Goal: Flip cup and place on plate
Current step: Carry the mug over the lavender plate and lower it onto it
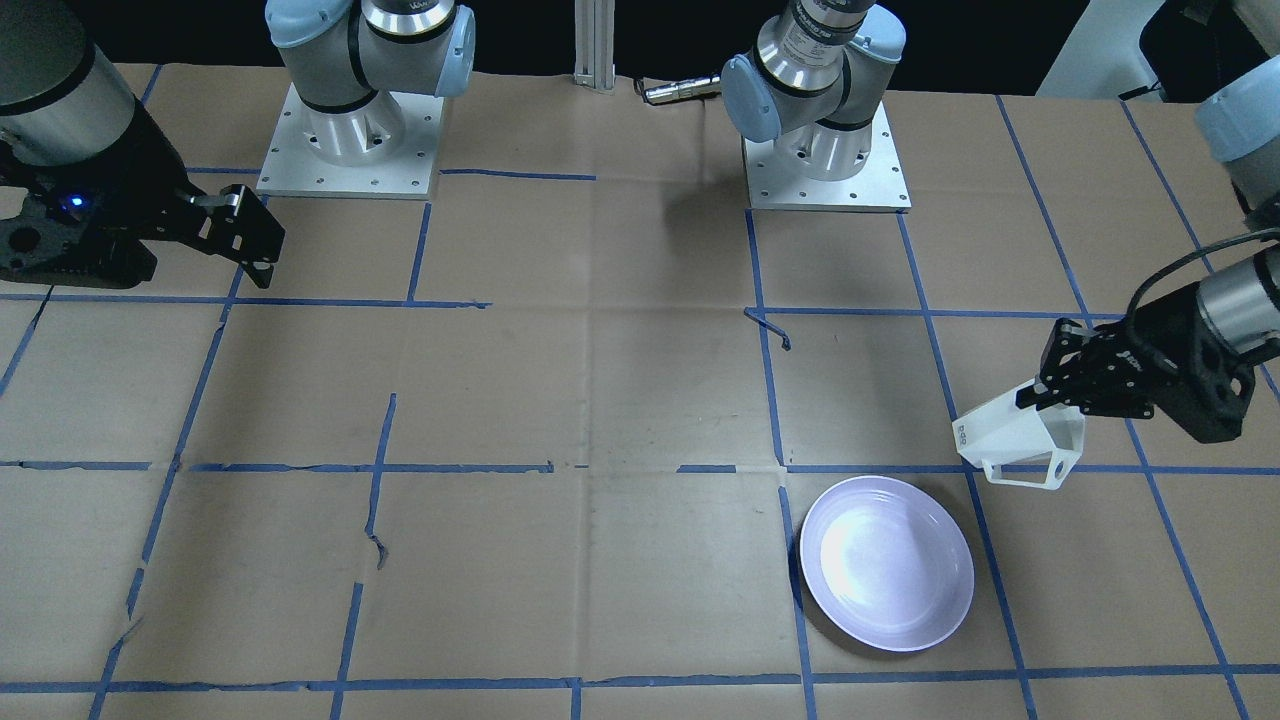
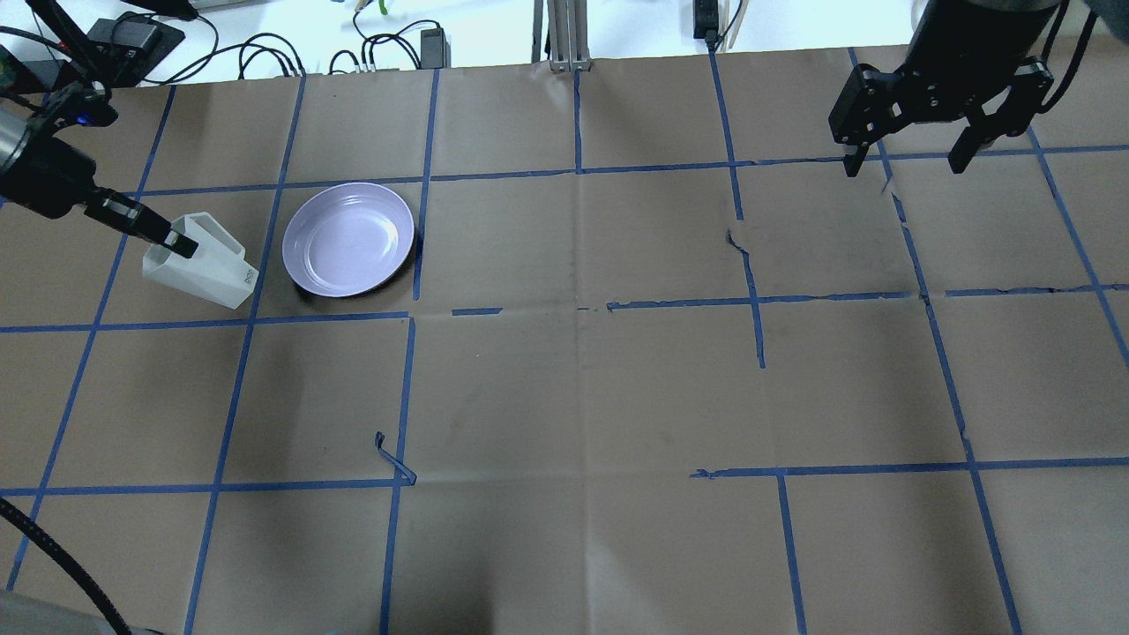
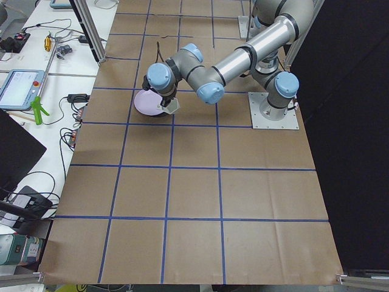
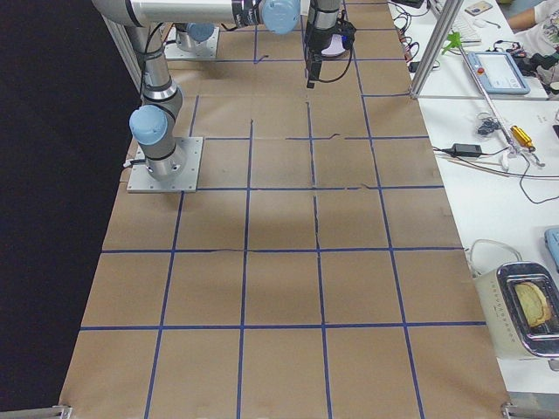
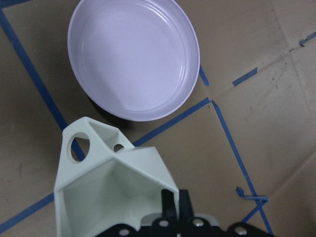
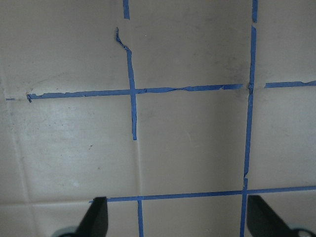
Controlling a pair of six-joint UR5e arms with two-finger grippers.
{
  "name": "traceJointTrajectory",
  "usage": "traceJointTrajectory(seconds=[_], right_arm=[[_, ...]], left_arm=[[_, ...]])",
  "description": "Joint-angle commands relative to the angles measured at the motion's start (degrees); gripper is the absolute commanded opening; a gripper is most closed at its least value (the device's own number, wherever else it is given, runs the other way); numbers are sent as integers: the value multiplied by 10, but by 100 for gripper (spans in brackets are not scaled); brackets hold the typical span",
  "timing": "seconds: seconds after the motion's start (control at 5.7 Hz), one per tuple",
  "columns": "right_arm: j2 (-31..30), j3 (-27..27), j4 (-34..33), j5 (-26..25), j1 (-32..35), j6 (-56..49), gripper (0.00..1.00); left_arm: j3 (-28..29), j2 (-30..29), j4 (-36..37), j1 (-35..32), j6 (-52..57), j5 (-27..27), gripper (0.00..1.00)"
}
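Note:
The white faceted cup (image 1: 1020, 440) hangs tilted in my left gripper (image 1: 1045, 397), which is shut on its rim wall. In the overhead view the cup (image 2: 198, 265) is just left of the lavender plate (image 2: 348, 238), with the left gripper (image 2: 176, 242) at its open end. The left wrist view shows the cup's inside (image 5: 108, 187), its handle pointing toward the empty plate (image 5: 133, 57). The cup hangs clear of the table. My right gripper (image 2: 904, 166) is open and empty, far from both; it also shows in the front view (image 1: 250, 240).
The table is brown paper with a blue tape grid. A loose tape curl (image 2: 392, 459) sticks up near the middle. The two arm bases (image 1: 350, 130) (image 1: 825, 150) stand at the robot's edge. Cables and devices (image 2: 265, 53) lie beyond the far edge.

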Motion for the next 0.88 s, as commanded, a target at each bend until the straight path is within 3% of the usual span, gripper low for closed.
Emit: traceJointTrajectory(seconds=[0.0, 0.35, 0.7], right_arm=[[0, 0, 0, 0, 0, 0, 100], [0, 0, 0, 0, 0, 0, 100], [0, 0, 0, 0, 0, 0, 100]], left_arm=[[0, -17, 129, -99, -99, 50, 0], [-9, -56, 234, -180, -136, 124, 0], [-22, -73, 251, -195, -150, 126, 0]])
